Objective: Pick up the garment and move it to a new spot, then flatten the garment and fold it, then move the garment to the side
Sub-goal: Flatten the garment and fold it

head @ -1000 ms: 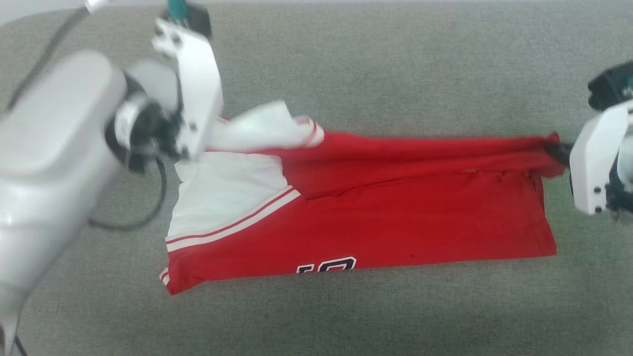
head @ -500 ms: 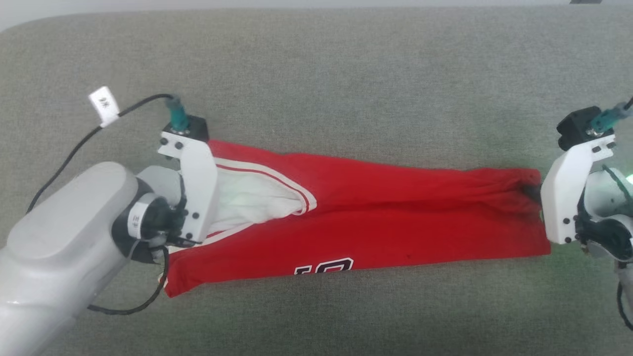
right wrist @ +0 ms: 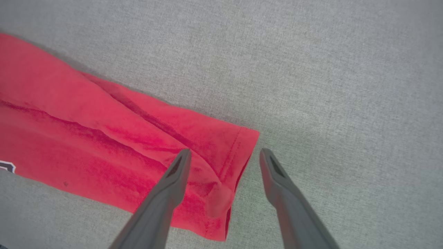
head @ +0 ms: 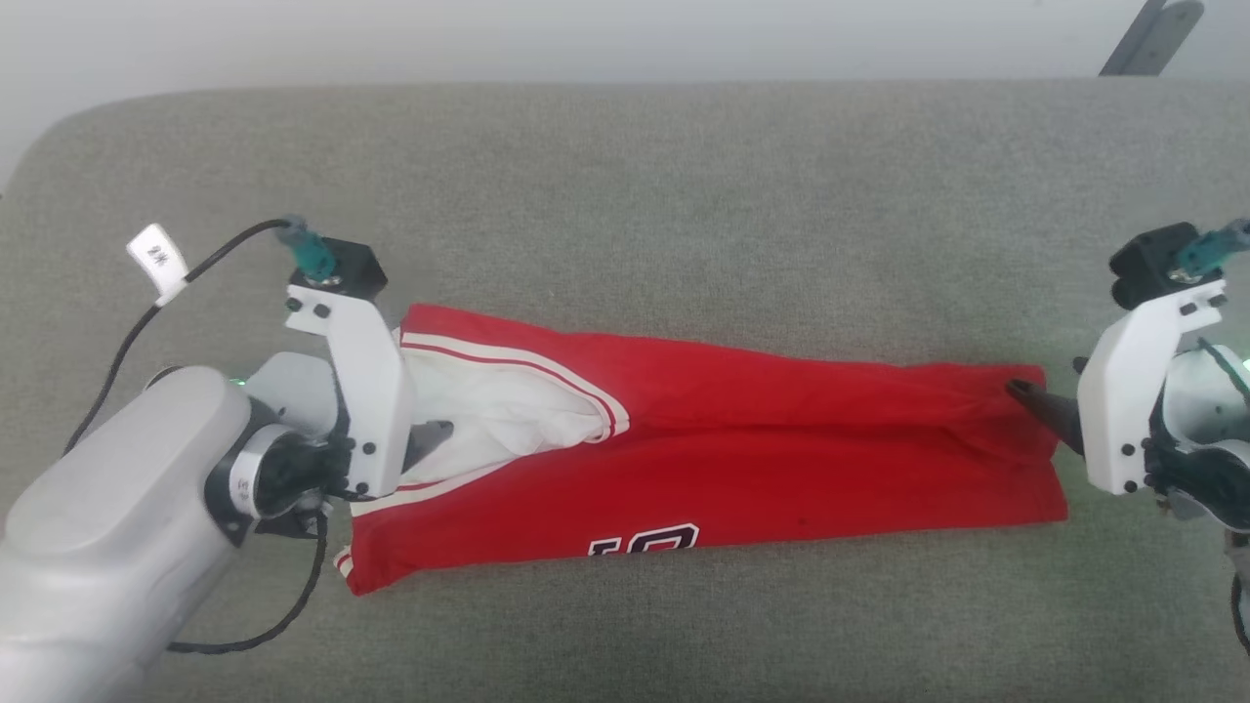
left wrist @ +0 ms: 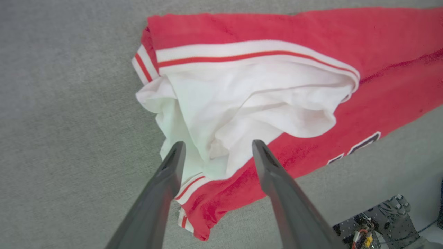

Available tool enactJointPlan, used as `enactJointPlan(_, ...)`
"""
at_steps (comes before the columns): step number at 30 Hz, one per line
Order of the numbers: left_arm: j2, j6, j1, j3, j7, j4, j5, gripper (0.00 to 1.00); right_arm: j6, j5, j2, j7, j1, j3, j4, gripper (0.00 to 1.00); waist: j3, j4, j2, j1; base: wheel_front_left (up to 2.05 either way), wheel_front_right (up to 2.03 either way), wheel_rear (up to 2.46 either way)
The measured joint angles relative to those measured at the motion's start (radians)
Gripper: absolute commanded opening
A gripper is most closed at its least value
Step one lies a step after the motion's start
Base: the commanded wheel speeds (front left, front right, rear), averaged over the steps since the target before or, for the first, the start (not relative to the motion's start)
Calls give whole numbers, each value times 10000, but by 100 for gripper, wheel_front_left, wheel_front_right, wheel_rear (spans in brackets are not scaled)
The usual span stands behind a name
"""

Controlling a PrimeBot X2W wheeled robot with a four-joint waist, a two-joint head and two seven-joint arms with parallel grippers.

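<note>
Over the garment [head: 781,459] ends, left gripper [left wrist: 218,145] and right gripper [right wrist: 225,152] both released

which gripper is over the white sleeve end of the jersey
The left gripper: its open jaws frame the white sleeve of the garment. The right gripper is at the plain red hem, no white there.

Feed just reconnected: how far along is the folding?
Done: the red jersey-style shirt with white sleeves lies folded lengthwise on the grey fabric surface. In hand: left fingers at the sleeve end, right fingers at the hem, both open, gripping nothing. Left: probably cross folds, then moving it aside.
</note>
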Motion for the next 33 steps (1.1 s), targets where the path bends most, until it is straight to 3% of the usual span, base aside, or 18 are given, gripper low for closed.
enactJointPlan(7,299,-499,574,543,-2556,-21,600,100,0,29,2,-117,504,-673,-238,100,-362,26,0,0,0,0,0)
enactJointPlan(23,472,-510,2962,2439,-9935,809,1453,100,0,-96,211,203,1443,-1946,119,100,-441,412,-1,0,0,0,0)
enactJointPlan(28,326,-481,3467,3009,-10661,976,1555,100,0,-79,303,253,1436,-1996,462,100,-326,600,0,0,0,0,0)
enactJointPlan(33,-169,-359,4061,4692,-10767,522,2213,100,0,-2,483,219,1274,-1933,1076,100,-128,844,0,0,0,0,0)
